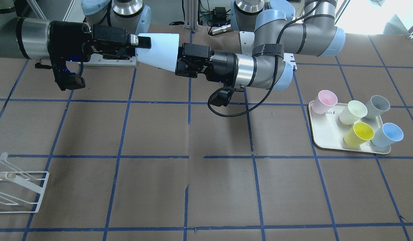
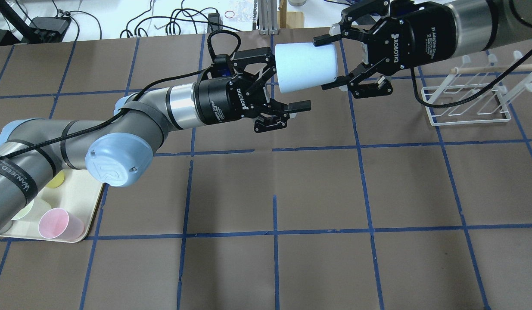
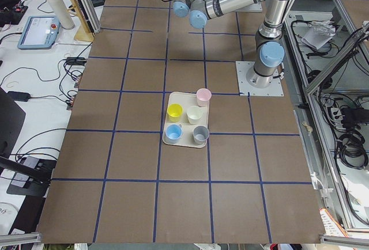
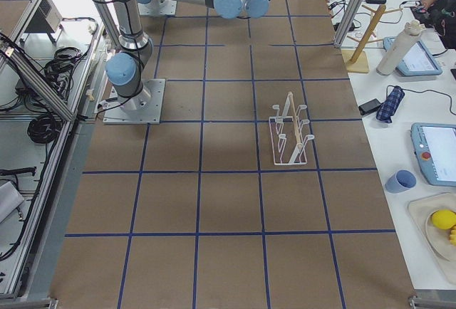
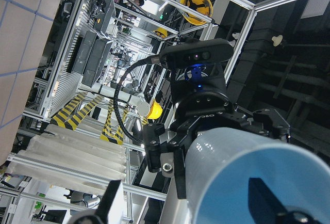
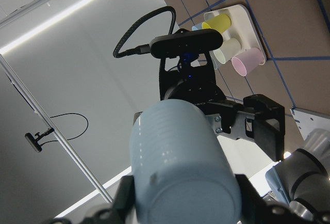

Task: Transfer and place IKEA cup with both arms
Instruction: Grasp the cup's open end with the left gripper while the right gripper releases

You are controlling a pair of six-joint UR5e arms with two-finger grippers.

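The plain sky-blue tapered plastic IKEA cup [image 2: 306, 66] is up in midair with its base end clamped between the right gripper [image 2: 324, 63] fingers, while the left gripper [image 2: 290, 82] is spread wide at its mouth and grips nothing, so mid-handover I reckon.

My left pincer [image 2: 287, 84] and right pincer [image 2: 328, 63] are black, the cup [image 2: 306, 66] sky blue, the table [image 2: 317, 185] brown, blue-gridded.

Arms [image 2: 132, 116] raised, wrists level, facing; right end effector [image 2: 324, 64] clamped, left end effector [image 2: 289, 84] spread
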